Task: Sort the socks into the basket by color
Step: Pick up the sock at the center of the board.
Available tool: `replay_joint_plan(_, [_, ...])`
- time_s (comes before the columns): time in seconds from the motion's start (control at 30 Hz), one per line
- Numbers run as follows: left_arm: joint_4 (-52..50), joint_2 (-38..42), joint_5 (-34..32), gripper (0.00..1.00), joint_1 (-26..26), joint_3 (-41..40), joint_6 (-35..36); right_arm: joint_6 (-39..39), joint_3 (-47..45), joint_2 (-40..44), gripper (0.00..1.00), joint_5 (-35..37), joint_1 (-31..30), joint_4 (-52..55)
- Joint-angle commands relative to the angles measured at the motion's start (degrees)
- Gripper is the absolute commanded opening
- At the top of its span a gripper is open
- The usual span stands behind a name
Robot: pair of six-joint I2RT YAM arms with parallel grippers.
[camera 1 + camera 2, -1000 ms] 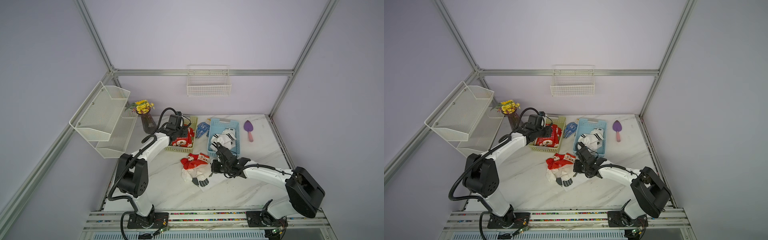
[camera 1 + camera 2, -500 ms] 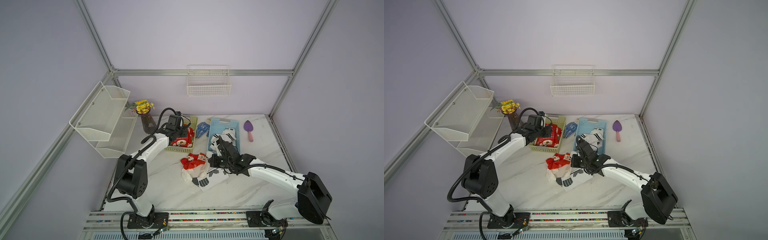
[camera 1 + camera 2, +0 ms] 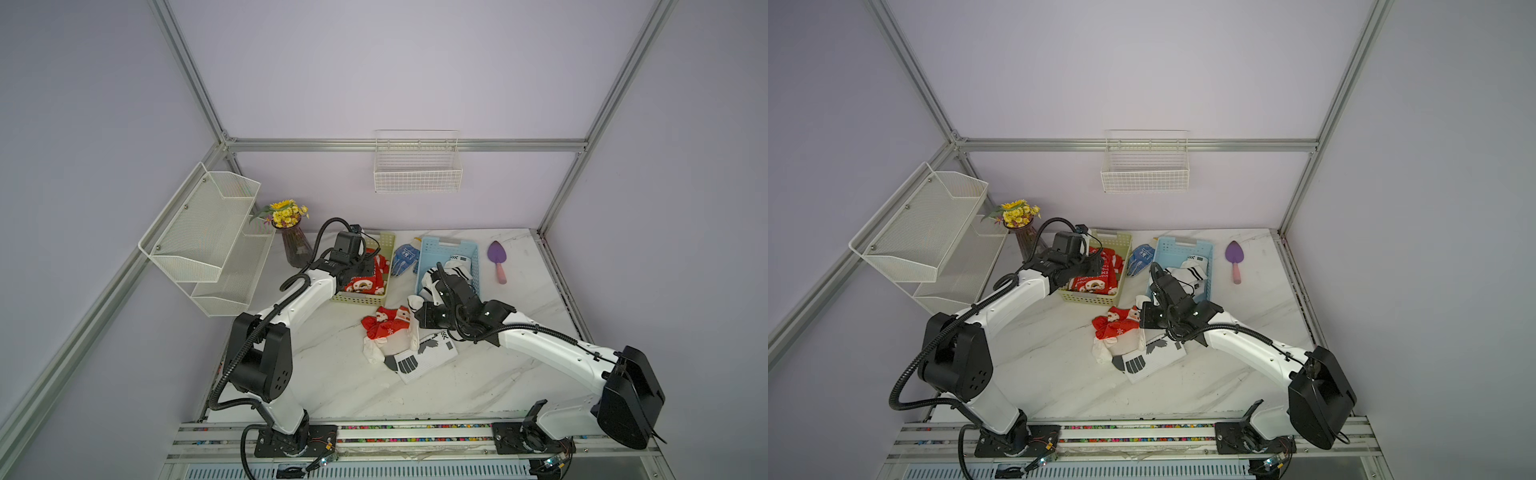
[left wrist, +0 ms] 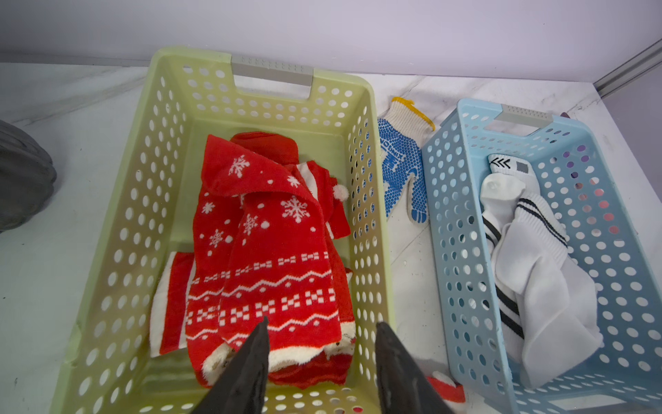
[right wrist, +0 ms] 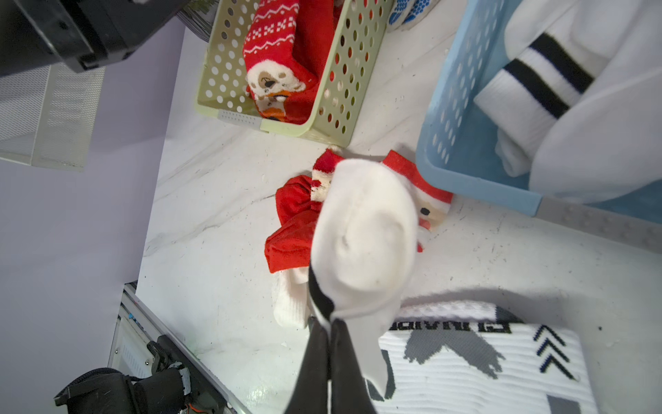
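My left gripper (image 4: 322, 335) hangs open over the green basket (image 4: 361, 150), which holds red socks (image 4: 265, 243) with white snowflakes; nothing is between its fingers. My right gripper (image 5: 331, 324) is shut on a white sock (image 5: 361, 233) with a black mark, which is raised off the table by the near end of the blue basket (image 3: 449, 243). That basket holds white socks (image 4: 537, 272) with black stripes. On the table below lie a red Santa sock (image 3: 384, 326) and white socks with grey and black marks (image 3: 432, 353). In both top views the held sock (image 3: 1142, 300) shows beside the right wrist.
Blue white-dotted gloves (image 3: 403, 259) lie between the two baskets. A purple trowel (image 3: 496, 257) lies right of the blue basket. A vase of yellow flowers (image 3: 293, 245) and a white mesh shelf (image 3: 208, 232) stand at the left. A wire basket (image 3: 417, 166) hangs on the back wall.
My right gripper has risen and moved back toward the blue basket, pulling the white sock up from the pile. The left arm has stayed over the green basket.
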State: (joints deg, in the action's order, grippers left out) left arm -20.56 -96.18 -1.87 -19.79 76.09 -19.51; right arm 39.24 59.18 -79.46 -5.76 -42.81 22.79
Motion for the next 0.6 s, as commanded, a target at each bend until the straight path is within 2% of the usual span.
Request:
replay_joint_plan(0.0, [2.01, 3.41, 0.11, 0.48, -0.68, -1.3, -0.97, -1.22, 2.71, 2.64, 0.05, 1.13, -0.35, 2.64])
replay_joint_plan(0.57, [1.88, 6.09, -2.5, 0.48, -3.12, -2.62, -0.71, -5.34, 9.7, -0.34, 0.05, 2.77, 0.87, 6.19])
